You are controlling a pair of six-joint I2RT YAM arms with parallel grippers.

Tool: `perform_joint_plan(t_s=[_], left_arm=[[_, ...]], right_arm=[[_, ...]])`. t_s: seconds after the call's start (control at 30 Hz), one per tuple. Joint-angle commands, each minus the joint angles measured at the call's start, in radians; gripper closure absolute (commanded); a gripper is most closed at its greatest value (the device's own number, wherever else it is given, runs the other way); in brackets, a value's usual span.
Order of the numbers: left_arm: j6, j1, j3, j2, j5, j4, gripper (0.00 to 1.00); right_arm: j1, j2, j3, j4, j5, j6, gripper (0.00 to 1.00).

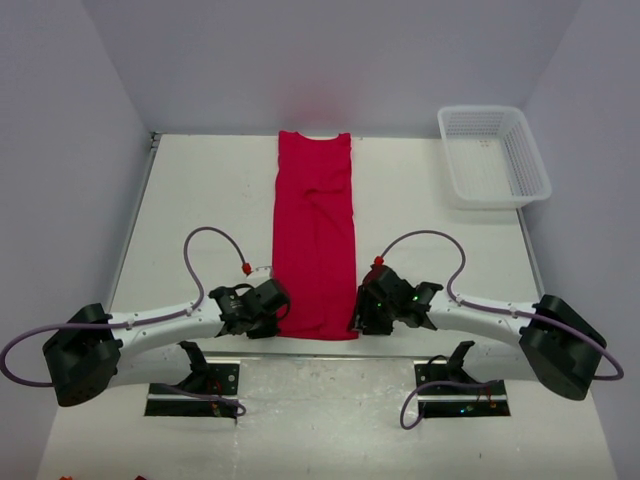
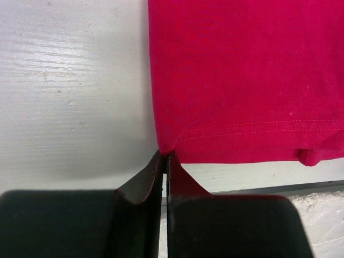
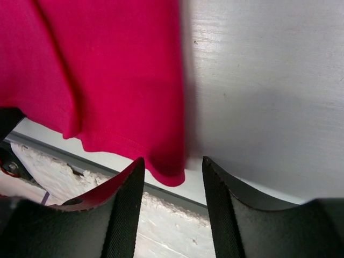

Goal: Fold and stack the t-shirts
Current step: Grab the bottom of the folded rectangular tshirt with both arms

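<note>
Your left gripper (image 2: 164,156) is pressed fully together at the near edge of the table (image 1: 200,200). Its two black fingers meet in a thin seam, and the left hem corner of the t-shirt (image 1: 315,240) runs straight into that seam, so it has the corner pinched. Your right gripper (image 3: 173,160) stands partly open at the same near edge. There is a clear gap between its tips, and the right hem corner of the cloth sits in that gap. You cannot tell from the wrist view whether either finger is actually pressing on the fabric.

The fingers on both arms are matte black, with curved, scooped inner faces that taper to blunt tips. The t-shirt is plain bright red knit cloth. A double row of stitching runs along its hem, and a small fold of an under-layer peeks out below the hem. It is folded into a long narrow rectangle, with soft creases across its middle. The table top is white, with fine parallel ridges like a painted wood grain, and a grey metal strip runs along its near edge.

The t-shirt lies flat down the middle of the table. Its long axis runs from the near edge to the far edge, with the neck end at the far edge and the hem at the near edge. A white plastic mesh basket (image 1: 483,197) sits at the table's far right corner.
</note>
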Motion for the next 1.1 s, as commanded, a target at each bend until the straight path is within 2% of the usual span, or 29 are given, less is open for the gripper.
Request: perform_joint_plan(t_s=[0.0,0.07,0.23,0.3,0.33,0.6,0.73,1.07], left_arm=[[-0.006,-0.004,-0.028,0.014,-0.028,-0.049,1.0],[-0.008,-0.004,-0.027,0.014,-0.028,-0.048,1.0],[-0.008,-0.004,-0.031,0.012,-0.025,-0.045,1.0],[-0.009,-0.004,-0.036,0.007,-0.024,-0.045,1.0],[-0.012,-0.004,-0.037,0.003,-0.022,-0.051,1.0],[-0.057,-0.004,-0.05,-0.088,0.004,-0.089,1.0],[-0.074,-0.004,-0.027,-0.085,-0.002,-0.123,1.0],[-0.025,-0.004,0.012,-0.08,0.009,-0.12,1.0]], right_arm=[[0.001,0.023,-0.019,-0.007,0.028,0.025,0.52],[0.001,0.016,-0.043,0.011,0.012,0.047,0.55],[0.001,0.022,-0.073,0.042,0.022,0.064,0.71],[0.001,0.032,-0.076,0.058,0.011,0.064,0.85],[0.001,0.039,-0.079,0.062,0.009,0.07,1.0],[0.001,-0.038,-0.071,-0.077,0.118,0.111,1.0],[0.001,-0.047,-0.062,-0.117,0.152,0.102,1.0],[0.002,0.003,-0.054,0.005,0.04,-0.022,1.0]])
